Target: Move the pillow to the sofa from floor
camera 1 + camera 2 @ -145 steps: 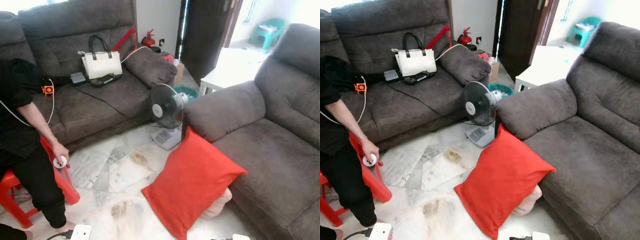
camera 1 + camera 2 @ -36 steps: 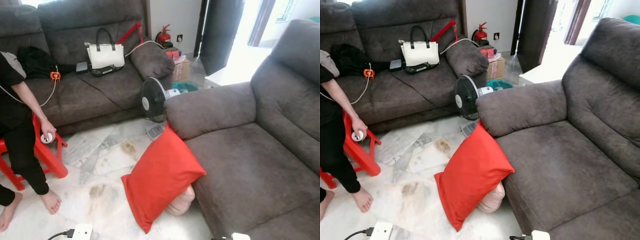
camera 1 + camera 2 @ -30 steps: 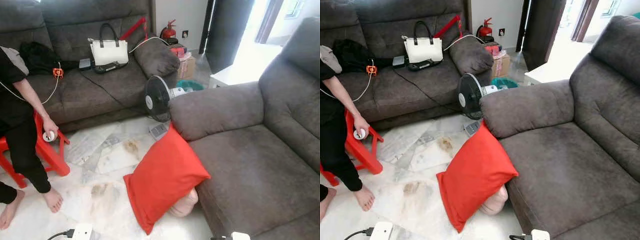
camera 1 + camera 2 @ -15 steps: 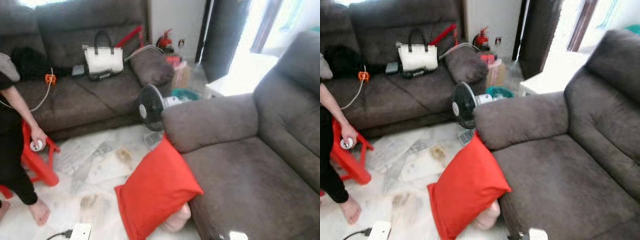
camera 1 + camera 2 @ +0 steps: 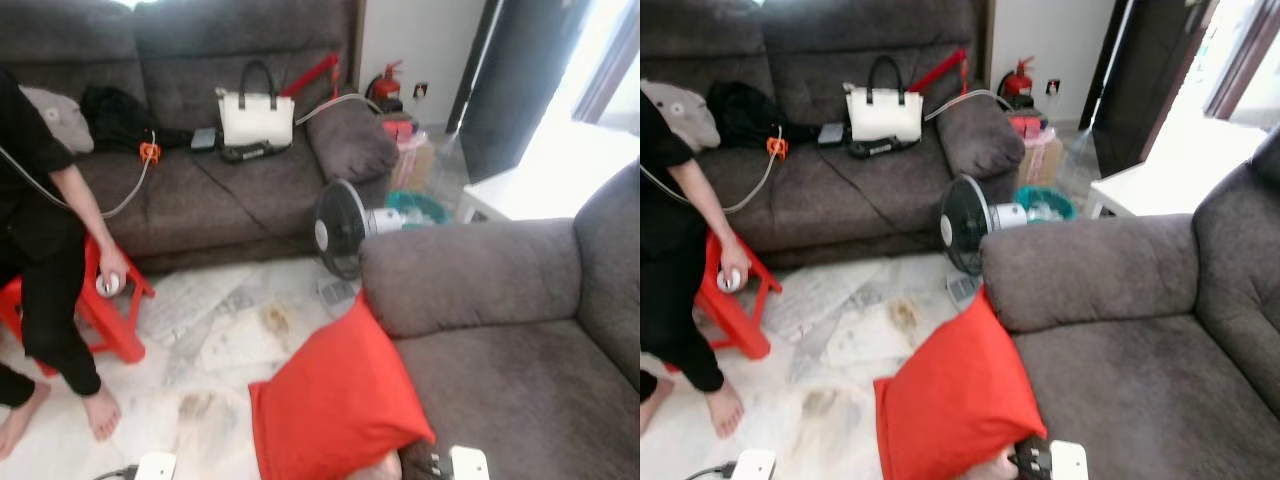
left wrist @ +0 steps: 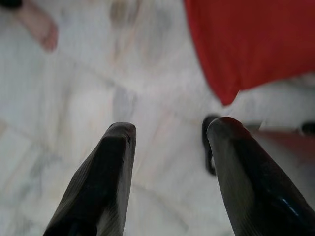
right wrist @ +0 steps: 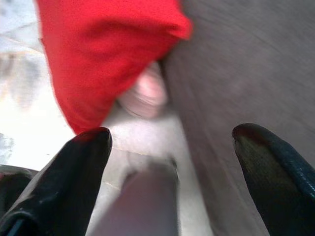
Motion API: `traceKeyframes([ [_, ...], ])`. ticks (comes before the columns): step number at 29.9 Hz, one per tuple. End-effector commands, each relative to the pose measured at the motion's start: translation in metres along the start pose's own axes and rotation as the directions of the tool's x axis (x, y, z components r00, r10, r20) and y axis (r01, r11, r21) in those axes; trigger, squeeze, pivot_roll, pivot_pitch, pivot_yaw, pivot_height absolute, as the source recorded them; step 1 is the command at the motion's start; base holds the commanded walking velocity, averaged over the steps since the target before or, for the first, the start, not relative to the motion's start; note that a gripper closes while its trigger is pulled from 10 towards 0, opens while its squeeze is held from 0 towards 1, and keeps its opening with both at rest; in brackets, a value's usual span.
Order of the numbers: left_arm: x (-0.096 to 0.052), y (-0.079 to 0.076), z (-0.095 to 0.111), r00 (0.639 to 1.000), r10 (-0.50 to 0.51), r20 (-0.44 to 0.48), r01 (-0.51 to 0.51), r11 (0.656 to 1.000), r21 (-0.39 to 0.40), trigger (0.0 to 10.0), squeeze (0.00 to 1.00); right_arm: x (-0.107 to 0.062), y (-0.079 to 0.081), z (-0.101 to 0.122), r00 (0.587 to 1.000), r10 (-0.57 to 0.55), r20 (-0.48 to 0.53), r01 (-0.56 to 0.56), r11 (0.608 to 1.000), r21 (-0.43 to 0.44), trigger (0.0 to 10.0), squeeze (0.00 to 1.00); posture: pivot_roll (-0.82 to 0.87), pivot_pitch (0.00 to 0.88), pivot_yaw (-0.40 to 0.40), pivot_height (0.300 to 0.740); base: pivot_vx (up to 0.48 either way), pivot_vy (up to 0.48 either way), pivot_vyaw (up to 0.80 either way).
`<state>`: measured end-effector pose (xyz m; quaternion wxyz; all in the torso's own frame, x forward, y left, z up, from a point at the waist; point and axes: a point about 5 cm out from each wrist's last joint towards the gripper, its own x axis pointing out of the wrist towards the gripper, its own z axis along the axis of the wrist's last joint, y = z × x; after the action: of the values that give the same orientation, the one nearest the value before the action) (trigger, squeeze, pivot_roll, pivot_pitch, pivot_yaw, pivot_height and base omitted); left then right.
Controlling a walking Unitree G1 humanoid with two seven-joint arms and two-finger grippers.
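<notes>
— Two hands, how did they stand?
— The left hand (image 6: 167, 147) hung with fingers apart over the floor (image 6: 74, 108); the right hand (image 7: 172, 162) was spread wide too, holding nothing.
— And the pillow?
— The red pillow (image 5: 335, 405) stood on the floor, leaning against the sofa (image 5: 500, 370). A fan (image 5: 338, 228) stood beyond it.

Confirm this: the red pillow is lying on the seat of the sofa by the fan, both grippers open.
Not on the seat. The left eye view shows the red pillow on the floor, leaning against that sofa by the fan. Both grippers are open.
</notes>
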<state>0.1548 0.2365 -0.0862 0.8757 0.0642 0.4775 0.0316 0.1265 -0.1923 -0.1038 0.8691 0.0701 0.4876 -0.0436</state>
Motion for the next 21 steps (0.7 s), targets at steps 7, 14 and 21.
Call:
traceKeyframes([
  [7,0.0004,-0.0045,-0.0006,1.000,-0.012,-0.004,0.012,1.000,-0.006,10.0,0.00,-0.0025,-0.0099,-0.0041,1.000,-0.028,-0.013,0.028,1.000,0.008,10.0,0.00,0.07,0.000,-0.008,0.740,0.283,0.000,0.00],
  [14,0.0004,-0.0036,0.0003,1.000,-0.002,0.002,0.002,1.000,0.000,10.0,0.00,-0.0025,-0.0096,-0.0043,1.000,-0.028,-0.014,0.028,1.000,0.014,10.0,0.00,0.08,0.000,-0.006,0.740,0.000,0.000,0.00],
  [21,0.0002,-0.0023,0.0027,0.999,0.014,0.029,-0.014,1.000,0.004,10.0,0.00,-0.0024,-0.0093,-0.0034,1.000,-0.029,-0.004,0.029,0.999,0.016,10.0,0.00,0.08,0.000,-0.006,0.740,0.000,0.000,0.00],
])
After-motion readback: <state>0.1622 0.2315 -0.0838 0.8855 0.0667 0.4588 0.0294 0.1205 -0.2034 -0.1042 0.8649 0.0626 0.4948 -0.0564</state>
